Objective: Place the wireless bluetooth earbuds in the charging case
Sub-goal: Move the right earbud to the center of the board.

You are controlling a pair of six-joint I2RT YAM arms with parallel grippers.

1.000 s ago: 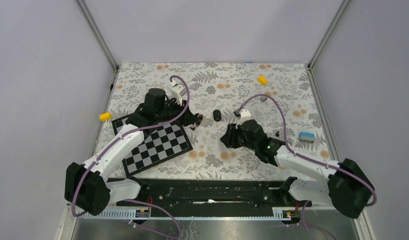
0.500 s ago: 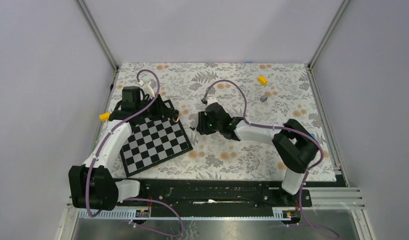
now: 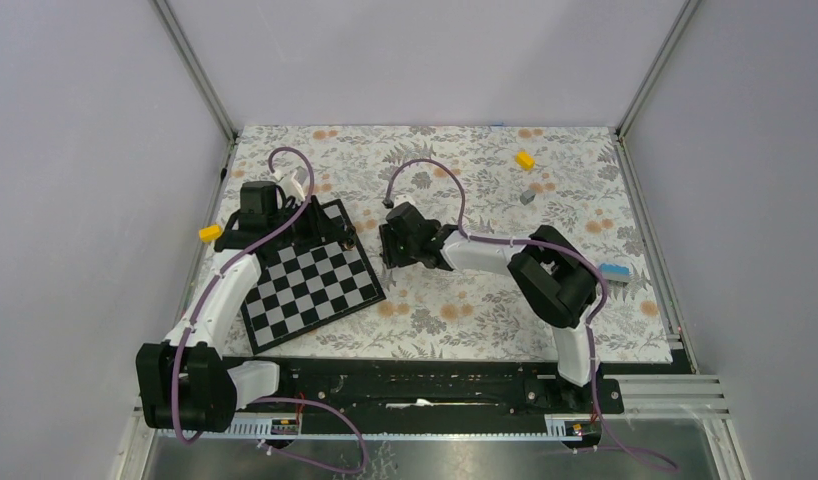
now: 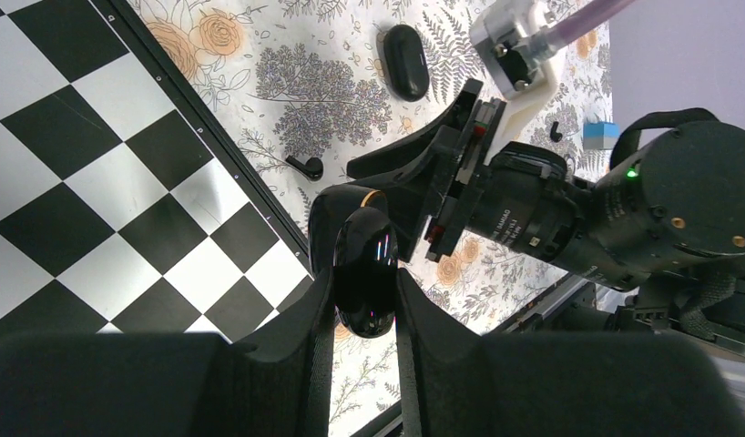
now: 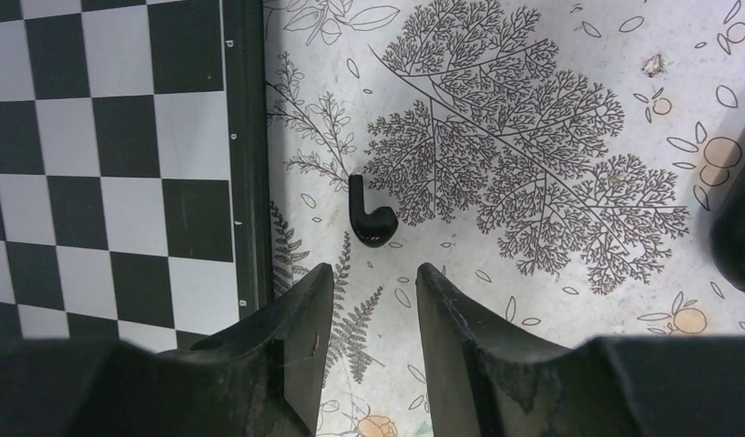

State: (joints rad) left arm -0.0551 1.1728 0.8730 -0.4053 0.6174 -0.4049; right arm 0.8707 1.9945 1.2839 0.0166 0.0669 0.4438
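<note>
My left gripper point(image 4: 363, 284) is shut on the charging case point(image 4: 365, 259), a glossy black pebble with an orange spot at its far end. It hangs over the chessboard's right edge point(image 3: 343, 231). One black earbud point(image 5: 370, 218) lies on the floral cloth just beyond my right gripper point(image 5: 373, 271), whose jaws stand open and empty, apart from it. The same earbud point(image 4: 306, 167) shows in the left wrist view, beside the board. A second earbud point(image 4: 556, 130) lies farther off near a blue block. The right gripper point(image 3: 388, 252) sits close to the left one.
A black-and-white chessboard point(image 3: 310, 285) lies at the left. Another black oval object point(image 4: 405, 62) rests on the cloth beyond the right arm. Two yellow blocks point(image 3: 525, 160) point(image 3: 210, 232), a small grey piece point(image 3: 527, 197) and a blue block point(image 3: 613, 270) are scattered around.
The right arm has swung left from the middle of the table to the chessboard's edge, over the earbud. The left arm drew back left, still holding the case.
</note>
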